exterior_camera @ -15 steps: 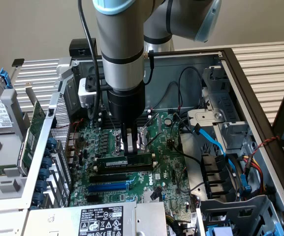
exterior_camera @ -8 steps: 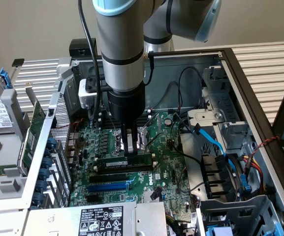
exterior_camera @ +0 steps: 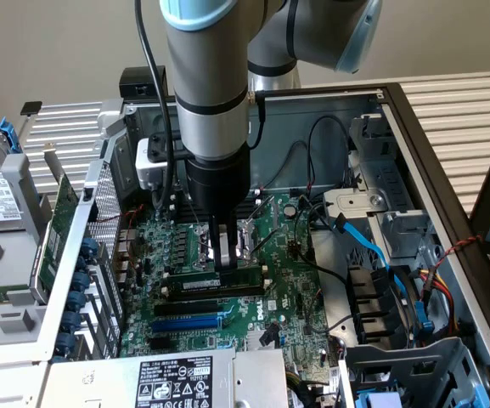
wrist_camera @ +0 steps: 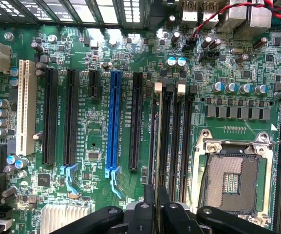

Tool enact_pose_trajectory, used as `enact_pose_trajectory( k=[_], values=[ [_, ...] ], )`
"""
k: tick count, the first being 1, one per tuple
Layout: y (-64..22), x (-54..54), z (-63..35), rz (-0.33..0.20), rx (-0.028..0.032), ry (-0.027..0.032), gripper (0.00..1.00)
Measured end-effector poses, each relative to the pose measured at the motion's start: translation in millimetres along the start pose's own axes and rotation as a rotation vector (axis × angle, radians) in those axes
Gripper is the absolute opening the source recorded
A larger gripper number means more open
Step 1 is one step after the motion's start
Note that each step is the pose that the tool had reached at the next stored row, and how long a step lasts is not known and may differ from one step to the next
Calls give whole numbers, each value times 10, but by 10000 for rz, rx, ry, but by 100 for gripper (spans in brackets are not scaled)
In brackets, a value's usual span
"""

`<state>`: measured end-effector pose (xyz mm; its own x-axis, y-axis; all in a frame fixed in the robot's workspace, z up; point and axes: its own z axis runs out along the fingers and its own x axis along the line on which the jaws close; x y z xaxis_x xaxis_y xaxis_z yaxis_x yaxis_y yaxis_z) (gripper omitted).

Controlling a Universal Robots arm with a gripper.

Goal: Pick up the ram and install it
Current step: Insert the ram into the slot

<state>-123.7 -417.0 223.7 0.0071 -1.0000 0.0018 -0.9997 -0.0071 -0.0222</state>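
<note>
Grey arm (exterior_camera: 215,76) hangs into the open computer case (exterior_camera: 355,100) on a slatted desk (exterior_camera: 474,102) before a beige wall (exterior_camera: 58,42); over the motherboard (exterior_camera: 291,272), its hand (exterior_camera: 225,259) pinches the ram (exterior_camera: 200,281) edge-down at the memory slots (wrist_camera: 167,146).

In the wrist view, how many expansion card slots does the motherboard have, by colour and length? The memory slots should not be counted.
White plastic expansion slot: 1
Blue plastic expansion slot: 1
Long black plastic expansion slots: 3
Short black plastic expansion slot: 1
Total: 6
</note>
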Motion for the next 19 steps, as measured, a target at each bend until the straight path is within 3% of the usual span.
enact_pose_trajectory(
  k=[6, 7, 13, 19],
  values=[
    [2, 0, 1, 0, -6, -3, 16],
    [3, 0, -3, 1, -23, -2, 22],
    [12, 0, -66, 0, -228, -3, 22],
    [27, 0, -129, -1, -261, -3, 22]
  ],
)
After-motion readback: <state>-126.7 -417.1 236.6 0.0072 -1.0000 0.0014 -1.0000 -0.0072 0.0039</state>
